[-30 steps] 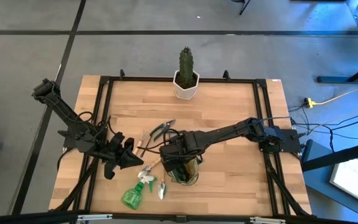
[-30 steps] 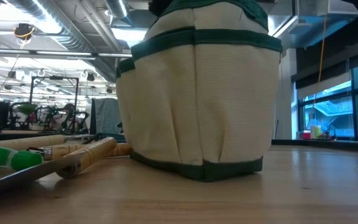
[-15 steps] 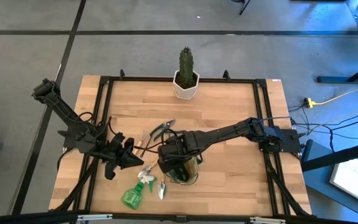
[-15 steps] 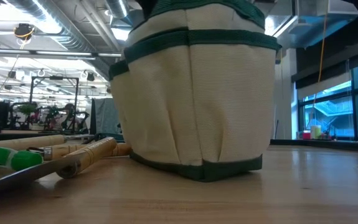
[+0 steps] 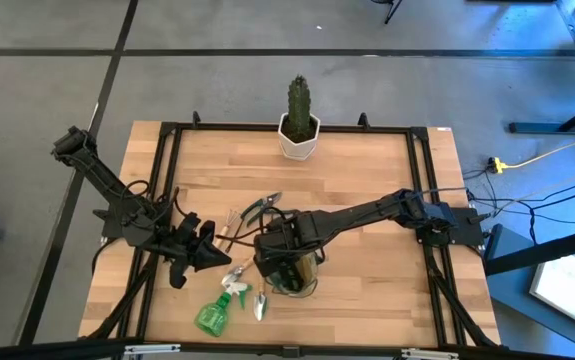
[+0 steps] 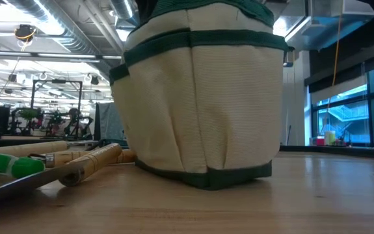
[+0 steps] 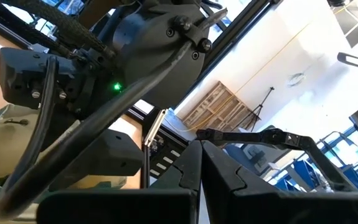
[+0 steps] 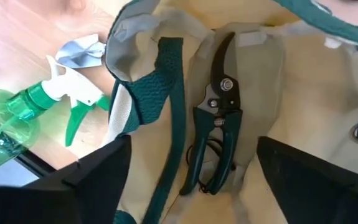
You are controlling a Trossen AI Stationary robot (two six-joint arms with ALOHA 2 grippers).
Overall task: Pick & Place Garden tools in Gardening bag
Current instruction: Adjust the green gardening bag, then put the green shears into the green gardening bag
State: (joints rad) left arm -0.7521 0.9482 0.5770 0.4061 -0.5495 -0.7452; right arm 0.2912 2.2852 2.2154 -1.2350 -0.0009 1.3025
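Widened right pincer [image 8: 188,180] (over bag [image 8: 291,87]) | shears [image 8: 216,118] released inside

I see the bag [image 6: 203,110] is rough woven cloth, cream w/ green trim; its handle [image 8: 169,118] is knobbly green mesh. Shears [image 8: 219,118] inside: dull grey metal blade, smooth dark grips. Spray bottle [image 8: 10,124] is shiny see-thru green plastic. Table [image 5: 367,170] is pale smooth wood planks. Tool handles [image 6: 92,162] look like wood too.

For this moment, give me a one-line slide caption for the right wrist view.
Open right gripper above the gardening bag, pruning shears lying inside; green spray bottle on the table beside it.
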